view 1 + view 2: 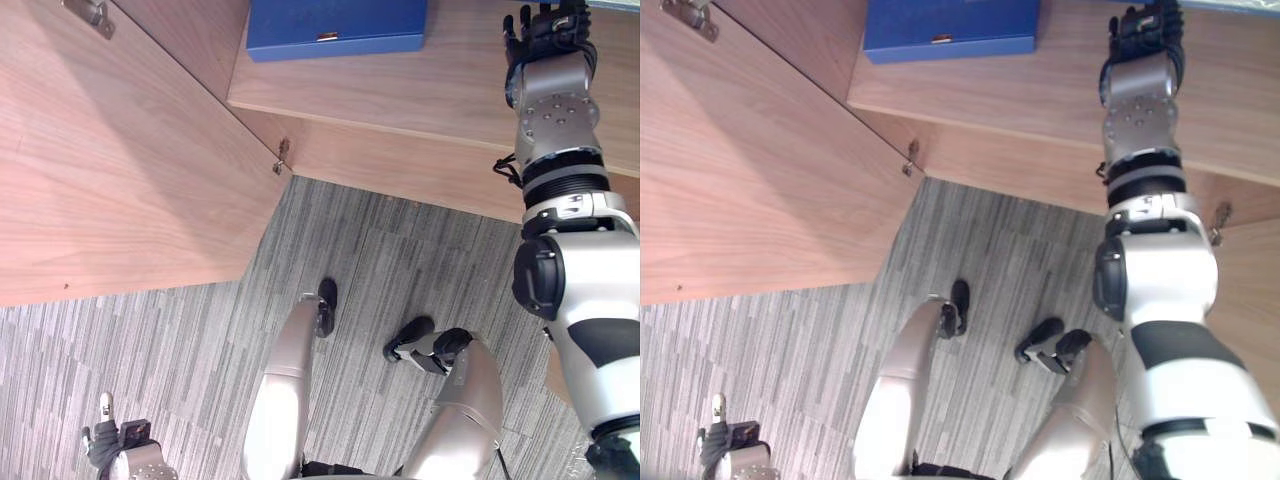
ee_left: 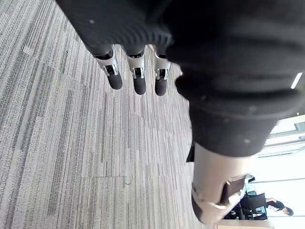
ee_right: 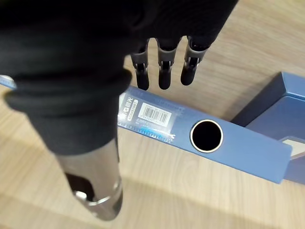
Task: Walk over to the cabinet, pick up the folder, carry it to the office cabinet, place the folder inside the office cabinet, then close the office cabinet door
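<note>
Currently noting: the cabinet door (image 1: pixel 120 170) is standing open on the robot's left, its hinged edge meeting the front of the shelf (image 1: pixel 440 95). Striped carpet (image 1: pixel 390 250) is lying open below the door and the shelf edge. The left hand (image 1: pixel 118 448) is hanging low over that carpet, well apart from the door, its fingers (image 2: pixel 139 81) straight, side by side, holding nothing. The right hand (image 1: pixel 548 32) is reaching onto the shelf, well to the right of a blue box (image 1: pixel 335 28) sitting there.

Right wrist view: the blue folder (image 3: pixel 238 145) is standing on edge on the wood, its spine with the round hole facing up and one end touching a second blue file (image 3: pixel 286 95). The right fingers (image 3: pixel 163 71) are hanging straight and slightly spread just over the spine, not closing on it. Contact: cannot tell.
</note>
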### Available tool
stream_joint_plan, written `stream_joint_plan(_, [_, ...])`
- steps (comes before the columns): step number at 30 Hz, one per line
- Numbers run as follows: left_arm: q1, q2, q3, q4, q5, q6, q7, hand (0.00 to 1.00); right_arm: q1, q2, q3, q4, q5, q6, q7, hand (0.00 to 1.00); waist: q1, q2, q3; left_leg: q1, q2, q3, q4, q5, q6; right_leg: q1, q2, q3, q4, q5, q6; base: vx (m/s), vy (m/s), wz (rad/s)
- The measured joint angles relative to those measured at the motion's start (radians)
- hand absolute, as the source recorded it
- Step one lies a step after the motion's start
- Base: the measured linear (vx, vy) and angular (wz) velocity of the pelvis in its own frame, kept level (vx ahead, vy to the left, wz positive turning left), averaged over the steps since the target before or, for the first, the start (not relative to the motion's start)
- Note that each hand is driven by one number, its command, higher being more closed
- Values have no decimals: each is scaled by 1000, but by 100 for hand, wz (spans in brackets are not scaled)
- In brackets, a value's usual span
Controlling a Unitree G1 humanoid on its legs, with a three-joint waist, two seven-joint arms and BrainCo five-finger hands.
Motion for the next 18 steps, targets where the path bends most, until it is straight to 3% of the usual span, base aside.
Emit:
stream_joint_plan(2, [0,3,0,17,-4,0,-6,0,-2,-28,83,22,-141,50,8,0,0,6,-4,-1,0,0,0,0,0,0,1,0,-2,0,0,0,0,0])
stream_joint_plan(4, [-3,7,0,27,-3,0,-13,0,-6,-59,184,52,-422,153,60,0,-1,7,-4,-1,3,0,0,0,0,0,5,0,-4,0,0,0,0,0])
stream_joint_plan(5, [-4,10,0,35,-3,0,-14,0,-6,-64,209,59,-474,173,75,0,-1,7,-4,0,4,-1,0,0,0,0,6,0,-4,0,0,0,0,0])
stream_joint_plan(6, [-7,17,0,47,-3,-1,-23,0,-6,-69,249,74,-608,215,116,0,-2,7,-4,0,5,-1,-1,0,0,0,8,0,-5,0,0,0,0,0])
stream_joint_plan(7, [-7,22,0,55,-3,0,-28,0,-6,-72,272,79,-674,232,141,0,-3,7,-4,0,6,-1,-1,0,0,0,9,0,-5,0,0,0,0,0])
stream_joint_plan(9, [-8,47,4,77,-4,1,-59,0,2,-73,338,86,-937,287,282,0,-4,7,-4,1,9,-1,-4,1,-2,0,13,0,-9,0,0,0,0,0])
stream_joint_plan(10, [-8,53,7,79,-4,1,-67,0,7,-72,349,83,-987,293,311,0,-3,7,-4,2,9,-1,-5,2,-3,0,14,0,-10,0,0,22,1,-3])
stream_joint_plan(12, [-7,84,21,99,-4,6,-105,0,60,-76,382,29,-1194,294,426,0,0,7,-4,3,15,0,-8,2,-3,2,24,0,-17,1,0,25,2,-5])
stream_joint_plan(14, [-7,98,26,111,-4,10,-130,0,117,-85,394,-45,-1314,268,476,0,-2,7,-4,6,17,1,-11,2,-3,3,26,0,-21,1,-1,28,9,-4])
stream_joint_plan(18, [-7,116,35,161,-8,19,-178,0,207,-122,429,-133,-1358,208,577,0,-4,6,-4,33,23,11,-31,2,-4,23,34,0,-43,8,-2,29,16,-7])
